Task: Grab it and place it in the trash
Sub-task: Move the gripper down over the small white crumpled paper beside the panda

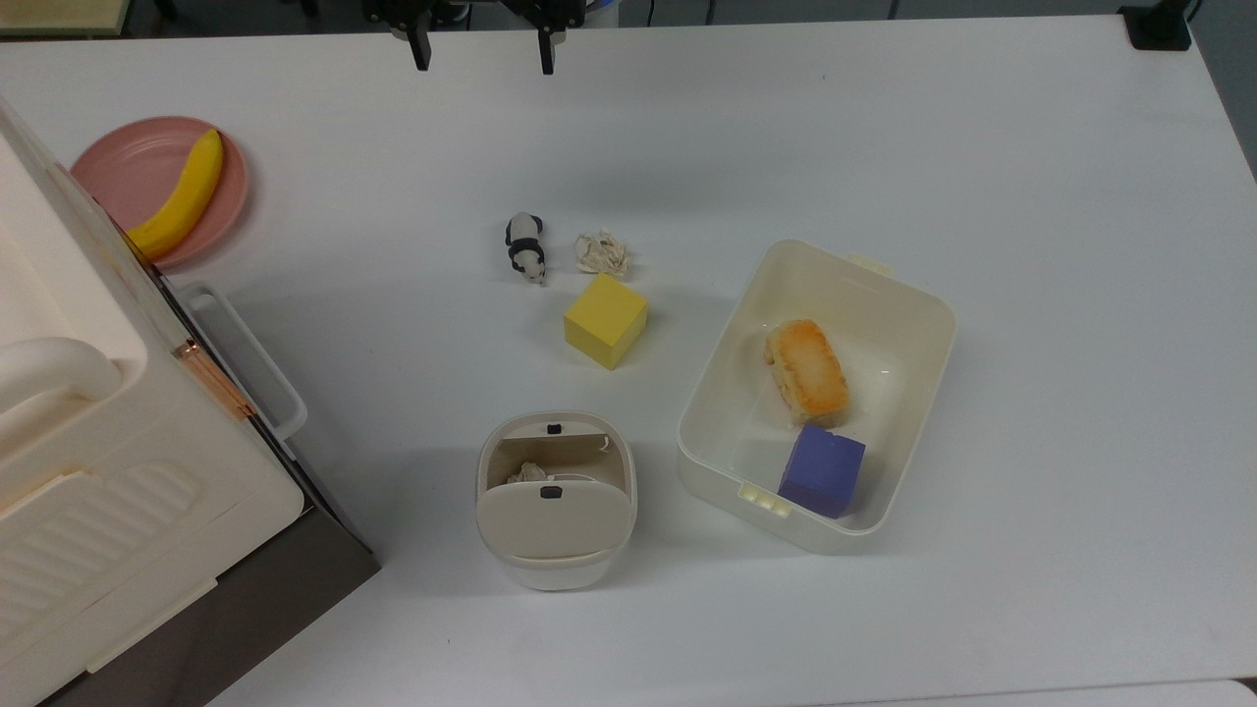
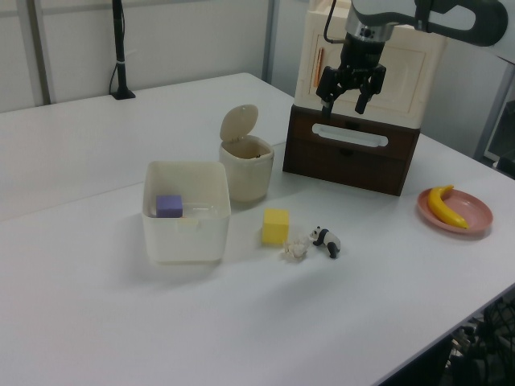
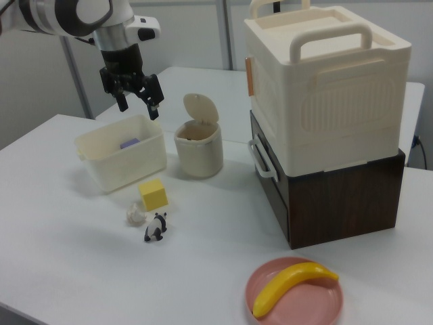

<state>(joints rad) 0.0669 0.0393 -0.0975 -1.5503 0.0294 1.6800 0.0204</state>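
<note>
The off-white wad of tissue paper (image 1: pixel 602 253) (image 2: pixel 294 249) (image 3: pixel 135 214) lies on the white table between the panda figurine (image 1: pixel 525 247) (image 2: pixel 327 240) (image 3: pixel 156 227) and the yellow cube (image 1: pixel 605 320) (image 2: pixel 275 226) (image 3: pixel 153 194). The trash (image 1: pixel 556 499) (image 2: pixel 245 166) (image 3: pixel 199 150), a small cream bin, stands with its flap lid up and crumpled paper inside. My gripper (image 1: pixel 483 49) (image 2: pixel 345 96) (image 3: pixel 139 100) hangs open and empty high above the table, well away from the wad.
A larger cream tub (image 1: pixel 899 295) (image 2: pixel 185 211) (image 3: pixel 123 160) holds a bread piece (image 1: pixel 806 370) and a purple cube (image 1: pixel 821 470). A pink plate (image 1: pixel 128 177) carries a banana (image 1: pixel 182 196). A cream box on a brown drawer unit (image 1: pixel 147 471) (image 2: pixel 354 145) (image 3: pixel 331 128) stands at the top view's left.
</note>
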